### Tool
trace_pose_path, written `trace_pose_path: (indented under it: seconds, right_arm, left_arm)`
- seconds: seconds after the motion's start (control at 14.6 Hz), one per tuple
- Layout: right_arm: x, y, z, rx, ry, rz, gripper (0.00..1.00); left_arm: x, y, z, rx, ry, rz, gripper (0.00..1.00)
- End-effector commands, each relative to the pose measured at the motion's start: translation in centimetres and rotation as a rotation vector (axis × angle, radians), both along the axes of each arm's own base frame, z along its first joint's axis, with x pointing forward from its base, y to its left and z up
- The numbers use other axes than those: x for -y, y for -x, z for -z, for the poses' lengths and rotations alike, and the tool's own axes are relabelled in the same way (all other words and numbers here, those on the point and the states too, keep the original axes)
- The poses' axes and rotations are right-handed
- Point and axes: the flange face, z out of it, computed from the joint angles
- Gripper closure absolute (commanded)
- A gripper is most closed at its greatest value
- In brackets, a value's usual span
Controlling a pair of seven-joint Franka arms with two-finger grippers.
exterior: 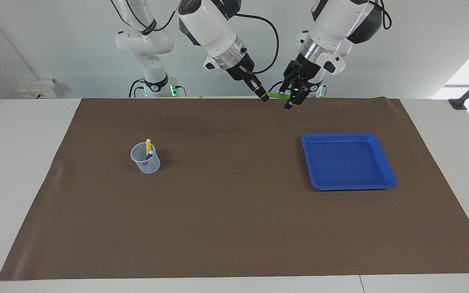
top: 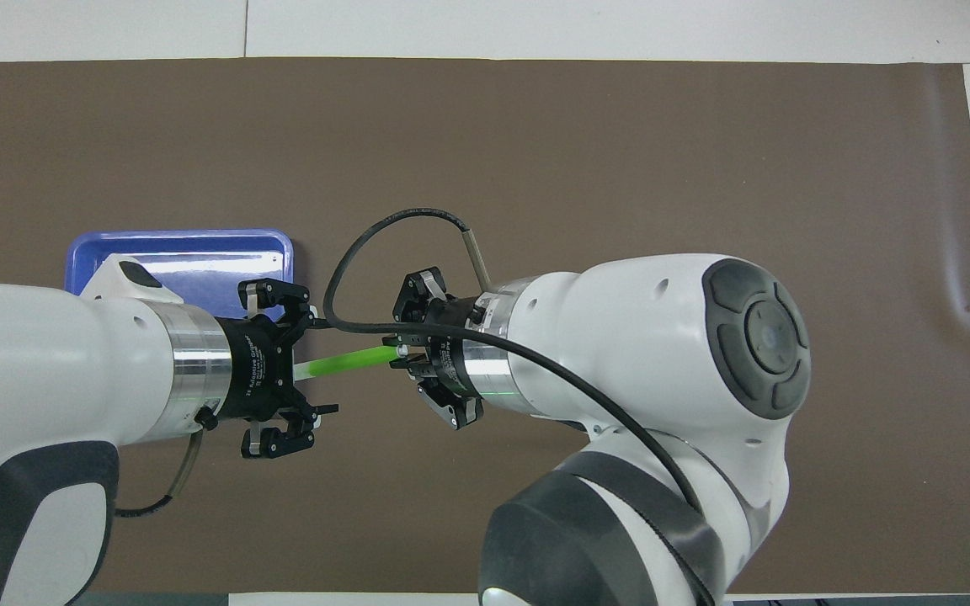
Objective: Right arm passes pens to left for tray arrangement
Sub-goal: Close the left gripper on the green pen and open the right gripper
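Mid-air handover: right gripper pinches the green pen shut, well above the tray; left gripper surrounds it, partly open. Early release risks dropping it.

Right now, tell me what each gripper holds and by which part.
The right gripper holds the green pen by one end, level in the air. The left gripper surrounds its pale-tipped end; whether it grips yet cannot be told.

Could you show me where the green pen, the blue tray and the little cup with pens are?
green pen (top: 349, 360), overhead view, middle of its barrel.
blue tray (exterior: 347, 136), facing view, rim nearest the robots.
clear cup (exterior: 143, 163), facing view, its side wall.
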Motion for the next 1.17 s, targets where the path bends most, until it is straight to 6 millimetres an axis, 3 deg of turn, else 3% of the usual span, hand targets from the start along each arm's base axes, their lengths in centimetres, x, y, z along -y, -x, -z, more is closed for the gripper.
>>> trace_pose_path:
  seconds: [0.0, 0.21, 0.41, 0.55, 0.62, 0.96, 1.03, 1.1]
  right_arm:
    - [-0.28, -0.21, -0.37, -0.010, -0.021, 0.007, 1.00]
    - [-0.28, -0.23, -0.38, -0.008, -0.021, 0.007, 1.00]
    - [-0.28, -0.23, -0.38, -0.007, -0.021, 0.005, 1.00]
    - [-0.28, -0.23, -0.38, -0.007, -0.021, 0.005, 1.00]
    - [-0.28, -0.23, -0.38, -0.007, -0.021, 0.005, 1.00]
    - [-0.13, -0.37, -0.28, -0.004, -0.018, 0.001, 1.00]
    - [-0.13, -0.38, -0.36, -0.002, -0.018, 0.000, 0.80]
    - [-0.03, -0.46, -0.34, 0.005, -0.009, 0.000, 0.36]
  left_arm:
    - [-0.37, 0.52, -0.63, -0.001, -0.021, -0.013, 0.23]
    - [-0.33, 0.63, -0.71, 0.002, -0.021, -0.014, 0.34]
    - [-0.35, 0.67, -0.71, 0.003, -0.021, -0.013, 0.63]
    - [-0.41, 0.64, -0.71, 0.002, -0.021, -0.016, 0.93]
    - [-0.48, 0.60, -0.71, 0.002, -0.021, -0.017, 1.00]
    - [-0.78, 0.27, -0.74, 0.004, -0.017, -0.045, 1.00]
    - [-0.78, 0.25, -0.76, 0.004, -0.016, -0.049, 1.00]
    - [-0.78, 0.24, -0.78, 0.005, -0.016, -0.050, 1.00]
